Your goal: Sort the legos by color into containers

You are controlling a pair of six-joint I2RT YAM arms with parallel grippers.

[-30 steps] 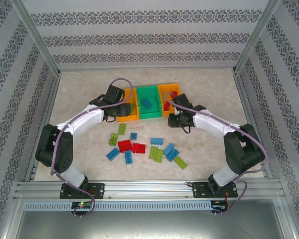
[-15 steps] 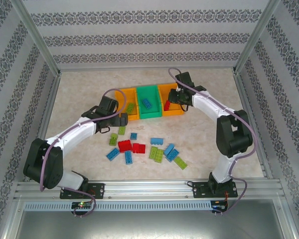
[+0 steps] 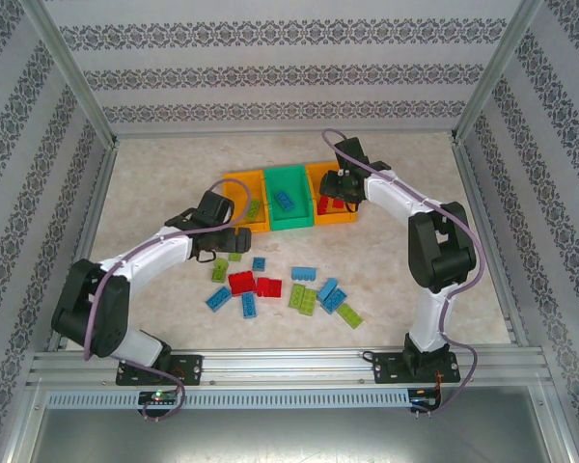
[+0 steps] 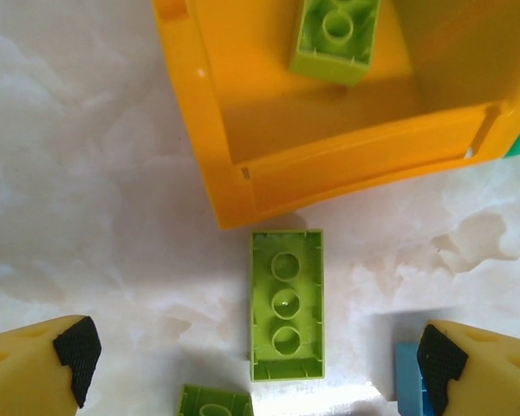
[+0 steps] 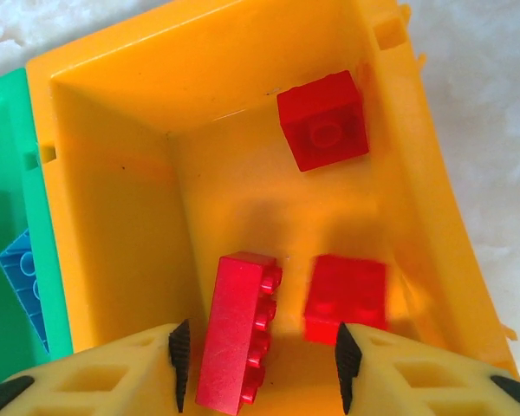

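Above the pale marbled table (image 3: 154,174), the left claw (image 4: 258,350) hangs with its jaws spread wide, one black-tipped finger on each side of a lime green brick (image 4: 285,303), neither finger touching it. That brick lies flat just in front of the near corner of the left orange bin (image 4: 208,130), so close that I cannot tell whether they touch. A second lime brick (image 4: 334,35) rests inside that bin. Across the row, the right claw (image 5: 262,364) hovers over the right orange bin (image 5: 104,199), its jaws parted. A long red brick (image 5: 238,329) lies on its side between them, close by one pad with a clear gap to the other. Two squarer red bricks (image 5: 322,130) sit on the same bin's floor. Between the orange pair, the green bin (image 3: 289,220) holds a blue brick (image 3: 284,201). Nearer the arms, loose bricks (image 3: 270,286) in red, blue and lime lie scattered on the table.
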